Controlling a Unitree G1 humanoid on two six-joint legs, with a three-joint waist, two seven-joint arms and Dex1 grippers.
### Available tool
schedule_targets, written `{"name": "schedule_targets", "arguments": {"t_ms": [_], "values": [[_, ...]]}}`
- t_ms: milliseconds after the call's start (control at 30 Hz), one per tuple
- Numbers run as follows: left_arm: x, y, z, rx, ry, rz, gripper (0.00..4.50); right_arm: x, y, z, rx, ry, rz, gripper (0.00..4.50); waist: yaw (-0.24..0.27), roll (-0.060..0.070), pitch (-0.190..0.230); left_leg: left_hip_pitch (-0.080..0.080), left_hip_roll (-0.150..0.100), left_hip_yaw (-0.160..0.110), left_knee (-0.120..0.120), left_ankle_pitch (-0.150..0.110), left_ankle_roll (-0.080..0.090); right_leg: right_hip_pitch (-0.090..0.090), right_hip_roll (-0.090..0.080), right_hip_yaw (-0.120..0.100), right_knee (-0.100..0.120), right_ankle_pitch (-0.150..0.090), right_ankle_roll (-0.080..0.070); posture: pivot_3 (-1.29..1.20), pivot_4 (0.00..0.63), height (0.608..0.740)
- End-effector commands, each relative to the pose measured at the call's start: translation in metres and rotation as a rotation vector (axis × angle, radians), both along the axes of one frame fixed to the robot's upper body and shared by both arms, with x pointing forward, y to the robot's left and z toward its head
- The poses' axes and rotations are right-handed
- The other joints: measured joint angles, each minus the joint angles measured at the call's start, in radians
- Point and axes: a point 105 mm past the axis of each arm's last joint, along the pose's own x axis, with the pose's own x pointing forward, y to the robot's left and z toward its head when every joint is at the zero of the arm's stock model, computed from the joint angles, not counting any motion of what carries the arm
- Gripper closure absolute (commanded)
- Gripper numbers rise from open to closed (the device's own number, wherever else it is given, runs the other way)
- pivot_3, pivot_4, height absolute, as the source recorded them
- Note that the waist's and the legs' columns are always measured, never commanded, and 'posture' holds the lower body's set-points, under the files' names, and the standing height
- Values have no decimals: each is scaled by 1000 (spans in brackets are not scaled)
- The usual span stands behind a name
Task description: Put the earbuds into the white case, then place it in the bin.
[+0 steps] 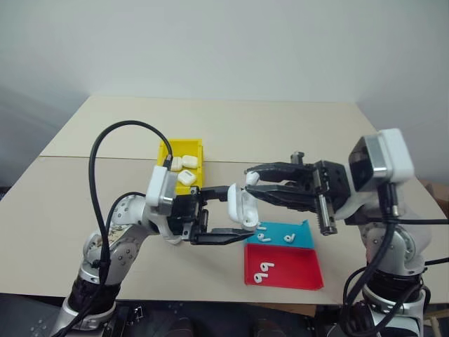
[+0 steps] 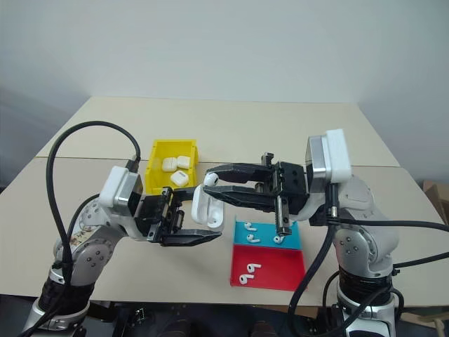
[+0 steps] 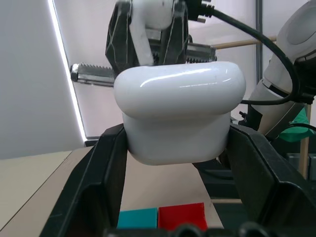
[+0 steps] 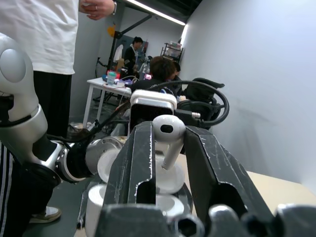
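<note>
My left gripper (image 1: 237, 213) is shut on the white case (image 1: 243, 208), held above the table with its lid flipped open. In the left wrist view the case (image 3: 180, 116) sits between my two black fingers (image 3: 89, 187). My right gripper (image 1: 252, 182) comes in from the right, shut on one of the earbuds (image 1: 252, 177) just above the open case. The right wrist view has this earbud (image 4: 169, 129) pinched between the fingers (image 4: 138, 163), stem down over the case (image 4: 167, 180). Behind my left arm stands the yellow bin (image 1: 184, 143).
The bin holds three white cases (image 1: 184, 168). A blue tray (image 1: 300, 235) with three loose earbuds (image 1: 265, 236) and a red tray (image 1: 295, 270) with two earbuds (image 1: 263, 271) lie near the table's front edge. A person in a white shirt (image 4: 44, 34) stands beside the table.
</note>
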Motion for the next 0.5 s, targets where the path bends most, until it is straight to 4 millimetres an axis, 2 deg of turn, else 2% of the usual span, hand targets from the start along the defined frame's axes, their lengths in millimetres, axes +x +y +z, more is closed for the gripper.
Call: {"name": "schedule_targets", "arguments": {"t_ms": [33,500], "values": [[-6,1,7,-31,-44,-6,1743,-2,-1,1,0,-48,-5,3554,0,0,0,0,0,0,0,0,0,0,0,0,0,0,0,0,150,740],[-5,1,7,-32,-46,8,1743,5,-5,-13,-49,-53,-43,3554,0,0,0,0,0,0,0,0,0,0,0,0,0,0,0,0,150,740]]}}
